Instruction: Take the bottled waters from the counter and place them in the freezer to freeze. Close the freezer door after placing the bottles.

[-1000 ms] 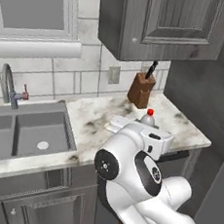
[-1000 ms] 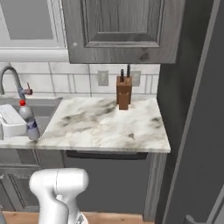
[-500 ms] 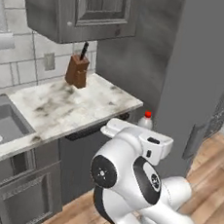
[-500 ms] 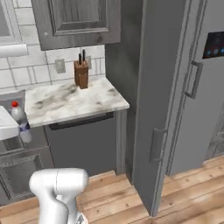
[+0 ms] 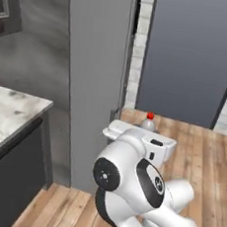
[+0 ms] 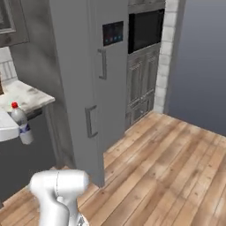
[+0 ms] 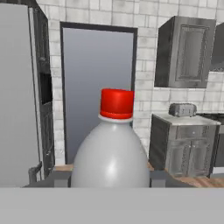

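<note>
Base rotation has swung both base views off the counter (image 5: 11, 114) and sink side toward the fridge (image 6: 75, 79), one of whose doors stands open. Gripper (image 7: 111, 186) fingers are clenched on the red-capped bottle (image 7: 113, 148), carried upright just ahead of the hand. Freezer door (image 6: 73, 88) is already open. Judgement: this is the transport step; the door is already open for placing.

Red-capped whitish bottle (image 7: 111, 148); grey fridge (image 6: 81, 88); white, dark-veined marble counter (image 5: 5, 119).
</note>
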